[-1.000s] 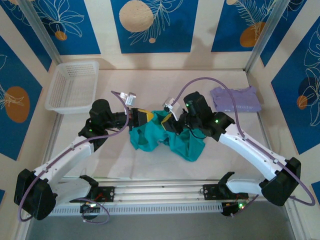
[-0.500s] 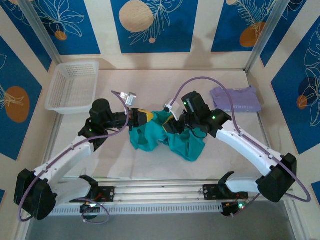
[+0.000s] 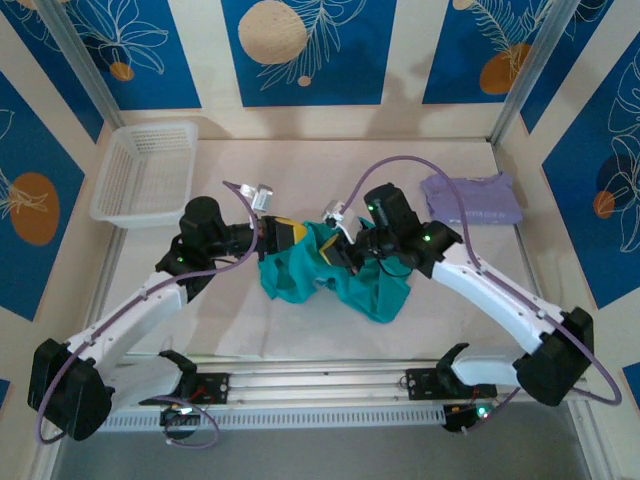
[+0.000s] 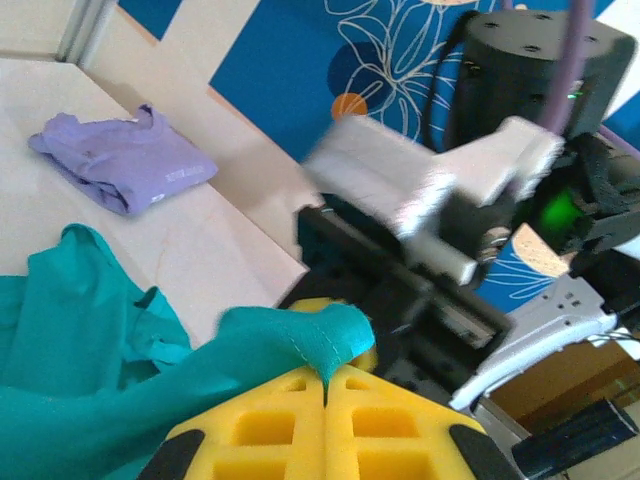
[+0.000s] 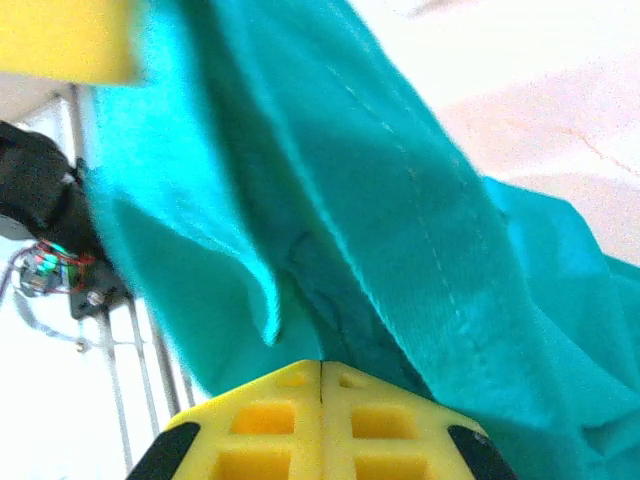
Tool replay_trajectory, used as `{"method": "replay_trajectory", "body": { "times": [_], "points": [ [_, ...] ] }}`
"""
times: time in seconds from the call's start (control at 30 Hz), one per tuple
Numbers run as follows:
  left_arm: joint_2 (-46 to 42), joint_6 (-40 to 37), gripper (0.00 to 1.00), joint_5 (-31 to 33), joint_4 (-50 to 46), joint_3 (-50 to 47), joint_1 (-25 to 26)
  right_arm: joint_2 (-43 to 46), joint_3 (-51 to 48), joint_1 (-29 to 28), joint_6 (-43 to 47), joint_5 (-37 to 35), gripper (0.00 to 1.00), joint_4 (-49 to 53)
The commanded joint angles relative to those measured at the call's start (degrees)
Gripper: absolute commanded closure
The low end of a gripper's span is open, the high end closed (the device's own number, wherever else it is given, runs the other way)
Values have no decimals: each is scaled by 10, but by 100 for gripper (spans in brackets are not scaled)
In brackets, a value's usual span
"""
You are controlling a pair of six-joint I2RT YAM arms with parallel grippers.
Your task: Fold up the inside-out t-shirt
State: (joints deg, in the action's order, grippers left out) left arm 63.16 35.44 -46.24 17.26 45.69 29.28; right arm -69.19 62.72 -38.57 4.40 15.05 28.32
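1. One teal t-shirt [image 3: 335, 278] lies bunched at centre; one lavender shirt [image 3: 472, 198] lies far right, one basket [image 3: 145, 172] far left.
2. Left arm [image 3: 140, 300] and right arm [image 3: 500, 290] bend inward, meeting over the t-shirt.
3. Left gripper [image 4: 325, 385] clamps a t-shirt edge; right gripper [image 5: 321, 375] is clenched against the cloth, perhaps pinching it.

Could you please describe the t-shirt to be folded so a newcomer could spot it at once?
On the pale table, near its middle, lies a crumpled teal-green t-shirt. Unlike the lavender shirt folded flat at the far right, it is bunched and bright teal.
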Motion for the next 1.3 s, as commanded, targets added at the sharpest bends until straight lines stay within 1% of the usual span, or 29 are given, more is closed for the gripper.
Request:
{"method": "replay_trajectory", "body": {
  "times": [0.0,0.1,0.23,0.43,0.53,0.63,0.7,0.83,0.87,0.97,1.07,1.17,1.27],
  "points": [
    [-16,-25,100,25,-24,18,-9,53,-32,21,-16,71,100,-46],
    [-19,-26,100,33,-26,17,-12,88,-63,32,-28,99,100,-70],
    [-22,-26,100,43,-30,17,-13,108,-86,33,-38,116,100,-82],
    [-22,-43,100,101,-78,22,-19,150,-127,18,-36,139,100,-105],
    [-22,-44,100,107,-76,19,-23,161,-145,10,-31,146,100,-107],
    [-23,-47,100,103,-71,13,-23,161,-154,8,-44,103,100,-100],
    [-26,-49,100,97,-66,7,-23,159,-151,7,-69,34,100,-93],
    [-26,-52,100,68,-55,1,-23,158,-138,8,-98,-14,100,-91],
    [-26,-51,100,61,-51,-1,-23,159,-137,9,-96,-15,97,-89],
    [-27,-41,100,51,-35,-5,-23,164,-129,16,-94,-16,81,-76],
    [-29,-36,100,46,-28,-3,-23,174,-128,39,-119,-13,70,-76],
    [-27,-32,100,46,-25,-2,-22,176,-136,54,-147,7,62,-79],
    [-26,-27,100,47,-21,-1,-22,177,-152,55,-169,14,57,-85]
  ]
}}
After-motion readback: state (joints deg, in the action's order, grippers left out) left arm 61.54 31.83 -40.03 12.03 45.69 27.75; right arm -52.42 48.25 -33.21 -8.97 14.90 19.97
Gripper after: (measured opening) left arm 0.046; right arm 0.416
